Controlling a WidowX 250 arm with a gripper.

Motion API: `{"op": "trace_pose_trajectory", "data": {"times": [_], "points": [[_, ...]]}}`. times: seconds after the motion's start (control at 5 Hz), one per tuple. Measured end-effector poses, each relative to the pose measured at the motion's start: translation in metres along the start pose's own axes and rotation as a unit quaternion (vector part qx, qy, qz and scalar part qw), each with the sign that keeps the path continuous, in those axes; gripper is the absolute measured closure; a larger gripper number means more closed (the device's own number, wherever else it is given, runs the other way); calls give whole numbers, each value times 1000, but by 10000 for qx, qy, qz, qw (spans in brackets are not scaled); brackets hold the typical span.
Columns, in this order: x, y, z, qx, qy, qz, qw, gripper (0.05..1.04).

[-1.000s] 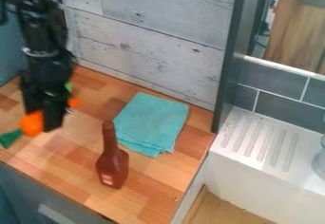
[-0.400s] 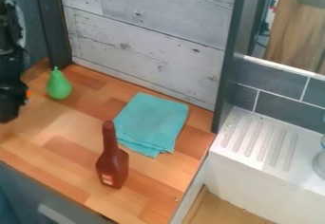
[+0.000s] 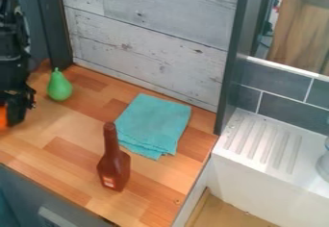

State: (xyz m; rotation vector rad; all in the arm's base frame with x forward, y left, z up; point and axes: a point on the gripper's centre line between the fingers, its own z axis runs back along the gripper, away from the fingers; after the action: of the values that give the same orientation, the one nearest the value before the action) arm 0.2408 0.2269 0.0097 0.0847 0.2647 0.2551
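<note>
black gripper [image 3: 13, 117] has shifted to the view's left edge, uncovering a green pear [image 3: 59, 86], an orange object [image 3: 3, 117] right beside it, grip unclear, so work seems centred there, away from bottle [image 3: 114, 166] and cloth [image 3: 153, 124].

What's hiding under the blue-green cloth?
The folded cloth lies on the wooden counter, and you can see wood beside it. Nothing pokes out from its edges. The spot right underneath is covered, so I can't tell if something thin is there.
</note>
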Motion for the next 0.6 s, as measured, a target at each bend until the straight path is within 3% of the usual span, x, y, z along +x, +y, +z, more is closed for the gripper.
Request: {"op": "trace_pose_trajectory", "data": {"times": [0.2,0.4,0.6], "points": [[6,4,-2,-21,204,51,9998,491],[4,3,-2,-39,270,105,9996,423],[-1,0,-2,-132,427,29,9990,127]]}}
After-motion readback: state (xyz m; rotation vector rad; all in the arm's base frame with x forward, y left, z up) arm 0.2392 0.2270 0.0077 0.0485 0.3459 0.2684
